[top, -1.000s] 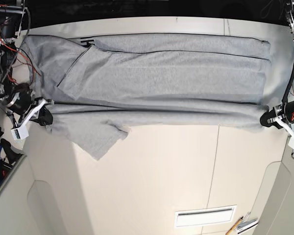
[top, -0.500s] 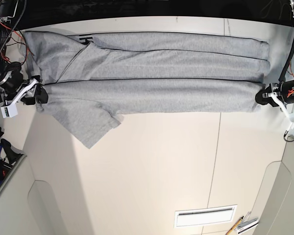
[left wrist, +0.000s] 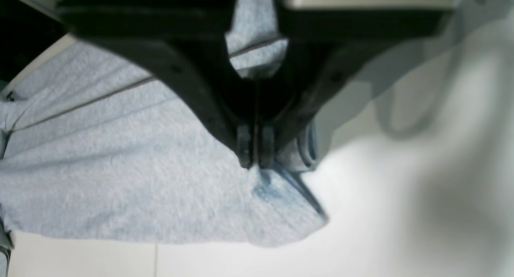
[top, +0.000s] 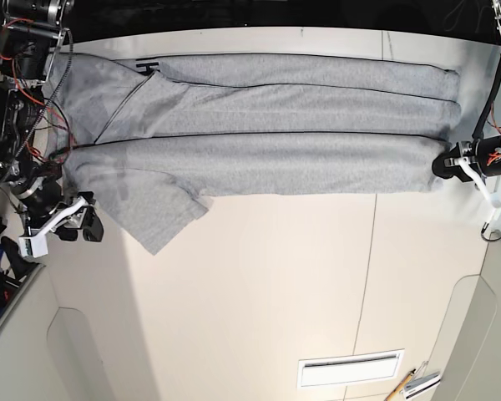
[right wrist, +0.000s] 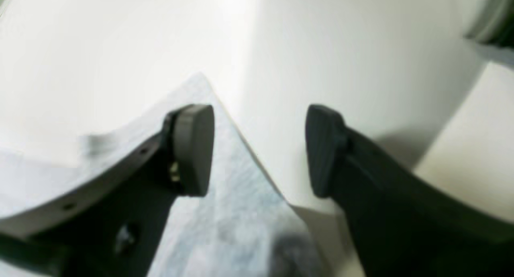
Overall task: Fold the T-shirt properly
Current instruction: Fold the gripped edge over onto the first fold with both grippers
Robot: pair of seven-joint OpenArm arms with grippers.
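Observation:
The grey T-shirt (top: 275,125) lies stretched along the far side of the table, folded lengthwise into long bands, with one sleeve (top: 163,217) sticking out toward the near side. A bit of black lettering (top: 147,67) shows near the collar. My left gripper (top: 444,167) is shut on the shirt's end at the base view's right; in the left wrist view its jaws (left wrist: 255,158) pinch the fabric (left wrist: 120,168). My right gripper (top: 90,227) is open and empty, beside the sleeve. In the right wrist view it (right wrist: 259,148) hovers over a cloth corner (right wrist: 237,196).
The white table (top: 275,292) stretches toward the near side. A white slotted plate (top: 351,369) and some pens (top: 413,384) lie at its near right. Arm cables and hardware (top: 17,100) hang at the far left.
My right gripper has let go of the shirt's edge, opened, and moved toward the near side. The left gripper stays shut on the shirt's end. The front band lies flat.

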